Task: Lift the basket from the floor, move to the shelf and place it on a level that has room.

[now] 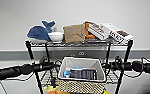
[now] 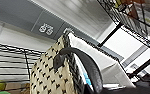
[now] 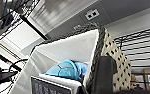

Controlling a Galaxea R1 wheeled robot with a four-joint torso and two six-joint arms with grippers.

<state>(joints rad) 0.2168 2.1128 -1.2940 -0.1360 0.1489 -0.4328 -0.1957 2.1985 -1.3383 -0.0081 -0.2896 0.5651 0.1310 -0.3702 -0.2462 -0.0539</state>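
basket (image 1: 82,75) was held up between both arms at the shelf (image 1: 127,57), below its whale (image 1: 39,32) tier | hand grip could not be told | box (image 1: 74,33) beside whale

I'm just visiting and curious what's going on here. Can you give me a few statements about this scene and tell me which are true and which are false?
1. The basket sits on the floor. False: it is held up between the two arms, in front of the shelf.
2. A blue whale plush lies on the shelf's top tier. True.
3. The basket is empty. False: something blue and a dark box lie inside.
4. A white bowl stands beside the whale plush. True.
5. The brown cardboard box is inside the basket. False: it stands on the top tier.
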